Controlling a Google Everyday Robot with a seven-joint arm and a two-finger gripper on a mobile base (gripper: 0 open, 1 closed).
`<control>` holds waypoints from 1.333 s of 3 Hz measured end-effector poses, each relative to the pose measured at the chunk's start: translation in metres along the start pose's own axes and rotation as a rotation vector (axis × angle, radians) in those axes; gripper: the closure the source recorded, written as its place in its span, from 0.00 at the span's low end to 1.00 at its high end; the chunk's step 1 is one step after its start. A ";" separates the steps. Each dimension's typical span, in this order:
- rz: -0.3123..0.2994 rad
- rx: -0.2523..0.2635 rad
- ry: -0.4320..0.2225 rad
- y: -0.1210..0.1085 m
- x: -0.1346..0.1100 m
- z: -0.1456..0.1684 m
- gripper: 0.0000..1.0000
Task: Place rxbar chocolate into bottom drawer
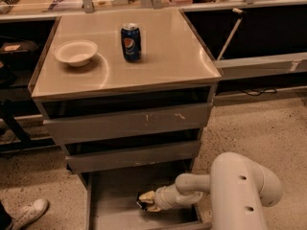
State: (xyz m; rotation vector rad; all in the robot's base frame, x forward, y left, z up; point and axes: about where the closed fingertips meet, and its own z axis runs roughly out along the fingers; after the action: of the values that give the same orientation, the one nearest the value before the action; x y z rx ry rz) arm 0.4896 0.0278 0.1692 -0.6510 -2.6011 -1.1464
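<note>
Fingers (150, 196) pinch the rxbar chocolate (141, 202) at their tips, low inside the open bottom drawer (112, 200).

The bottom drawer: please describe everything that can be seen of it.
The bottom drawer is the lowest of three, under two upper drawers. It looks like grey metal: a wide tray with a flat floor and low side walls. It is pulled out toward the camera, its front cut off by the picture's edge. The gripper reaches into it from the right, low over the floor, with the dark rxbar chocolate at its tip. Whether the bar touches the floor cannot be told.
</note>
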 end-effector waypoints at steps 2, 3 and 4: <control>0.000 0.000 0.000 0.000 0.000 0.000 0.58; 0.000 0.000 0.000 0.000 0.000 0.000 0.35; 0.000 0.000 0.000 0.000 0.000 0.001 0.12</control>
State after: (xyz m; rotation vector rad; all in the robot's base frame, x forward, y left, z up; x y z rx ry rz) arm 0.4897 0.0282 0.1689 -0.6507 -2.6010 -1.1465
